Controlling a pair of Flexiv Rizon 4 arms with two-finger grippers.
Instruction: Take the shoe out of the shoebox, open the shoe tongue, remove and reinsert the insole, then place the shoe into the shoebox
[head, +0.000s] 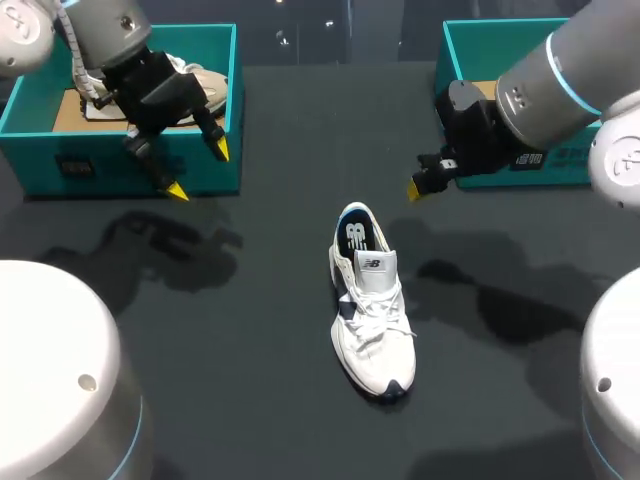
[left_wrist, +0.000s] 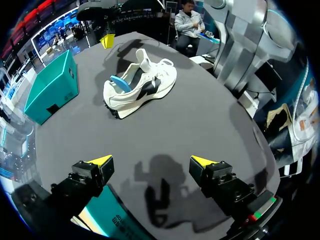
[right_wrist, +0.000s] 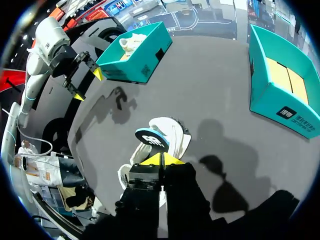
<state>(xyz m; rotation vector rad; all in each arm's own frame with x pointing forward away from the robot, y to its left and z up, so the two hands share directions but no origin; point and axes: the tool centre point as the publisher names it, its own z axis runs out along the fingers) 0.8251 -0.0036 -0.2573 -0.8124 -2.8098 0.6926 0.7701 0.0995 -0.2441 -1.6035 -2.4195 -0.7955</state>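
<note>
**Q:** Head view: which container holds what?
**A:** The teal left shoebox (head: 45, 150) holds a pale second shoe (head: 205, 80) on a brown cardboard liner (head: 75, 110). What lies in the teal right shoebox (head: 465, 45) is hidden by the right arm. The white sneaker (head: 370, 320) is in neither. It lies on the dark table (head: 250, 350) between the boxes, toe toward the robot, with a blue insole (head: 354, 235) in the heel opening. The left end effector (head: 198, 170) hangs over the left shoebox's front wall, fingers apart and holding nothing. The right end effector (head: 415, 188) is just beside the right shoebox, tips together.

**Q:** Left wrist view?
**A:** The left end effector (left_wrist: 151, 161) has its fingers spread wide, with bare table between them. The white sneaker sits upright well ahead, and the insole rises from its opening. A teal wall of the left shoebox shows under the fingers.

**Q:** Right wrist view?
**A:** The right end effector (right_wrist: 161, 160) has its tips pressed together above the white sneaker, gripping nothing. The right shoebox shows a brown floor. The left shoebox holds the second shoe.
</note>
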